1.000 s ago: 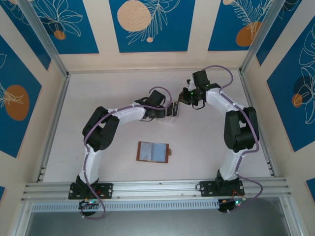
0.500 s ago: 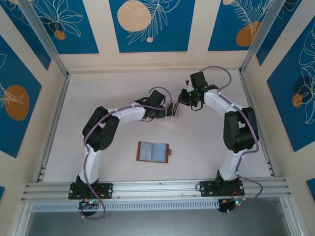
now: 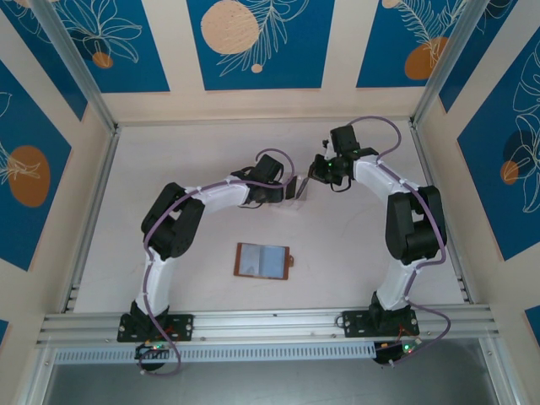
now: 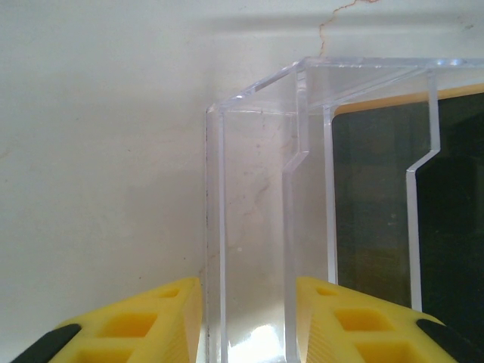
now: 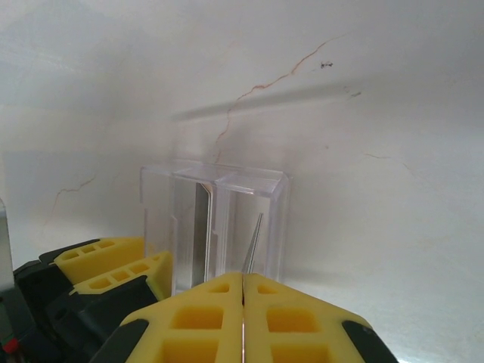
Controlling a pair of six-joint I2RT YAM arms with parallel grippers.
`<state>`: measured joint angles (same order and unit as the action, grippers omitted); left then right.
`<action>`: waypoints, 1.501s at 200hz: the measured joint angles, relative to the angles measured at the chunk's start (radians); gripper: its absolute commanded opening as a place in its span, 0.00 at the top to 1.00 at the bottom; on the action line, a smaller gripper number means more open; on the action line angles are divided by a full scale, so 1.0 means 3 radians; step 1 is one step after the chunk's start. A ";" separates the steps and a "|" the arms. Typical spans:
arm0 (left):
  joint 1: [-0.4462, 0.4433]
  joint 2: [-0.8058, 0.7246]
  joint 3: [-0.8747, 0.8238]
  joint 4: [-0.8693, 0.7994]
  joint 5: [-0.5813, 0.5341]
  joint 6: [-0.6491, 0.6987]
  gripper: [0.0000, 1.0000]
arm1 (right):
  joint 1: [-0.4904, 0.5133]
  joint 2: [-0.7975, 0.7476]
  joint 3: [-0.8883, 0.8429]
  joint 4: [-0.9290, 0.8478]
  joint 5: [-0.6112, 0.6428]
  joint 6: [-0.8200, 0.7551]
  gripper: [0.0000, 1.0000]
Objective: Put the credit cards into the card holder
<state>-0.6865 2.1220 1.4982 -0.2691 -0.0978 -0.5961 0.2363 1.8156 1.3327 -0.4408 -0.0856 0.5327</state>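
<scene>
The card holder (image 3: 263, 260), a brown wallet, lies open on the table with its pale grey-blue inside up, well in front of both grippers. A clear plastic stand (image 3: 295, 189) sits between the grippers. My left gripper (image 4: 248, 291) is shut on the stand's end compartment (image 4: 253, 219). Dark credit cards (image 4: 378, 212) stand in its slots, with a pale yellow card (image 4: 401, 100) behind them. My right gripper (image 5: 243, 276) is shut on the edge of one thin card (image 5: 255, 234) that leans inside the stand (image 5: 227, 189). Another card (image 5: 203, 227) stands upright in the neighbouring slot.
The pale table (image 3: 194, 152) is bounded by metal rails, with a rail (image 3: 270, 321) along the near edge. In the right wrist view the left gripper's yellow fingers (image 5: 98, 253) sit at the lower left, beside the stand.
The right gripper has shifted slightly to the right, away from the stand. The left arm, the stand and the wallet have not moved.
</scene>
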 measured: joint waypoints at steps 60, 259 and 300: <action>0.0003 0.0000 -0.0005 0.0008 0.0003 -0.0001 0.64 | -0.0020 -0.0019 -0.0023 -0.0001 -0.0039 0.0022 0.89; 0.0006 0.0000 -0.0009 0.0015 0.0028 -0.0001 0.64 | -0.0051 -0.0167 -0.0079 -0.0111 -0.0122 0.0083 0.95; 0.0006 0.0000 -0.0009 0.0017 0.0029 -0.0001 0.64 | -0.0051 -0.0167 -0.0089 -0.0154 -0.0086 0.0086 0.84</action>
<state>-0.6846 2.1220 1.4956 -0.2642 -0.0891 -0.5964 0.2211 1.7657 1.3060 -0.4870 -0.1116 0.5587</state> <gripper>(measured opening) 0.357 0.165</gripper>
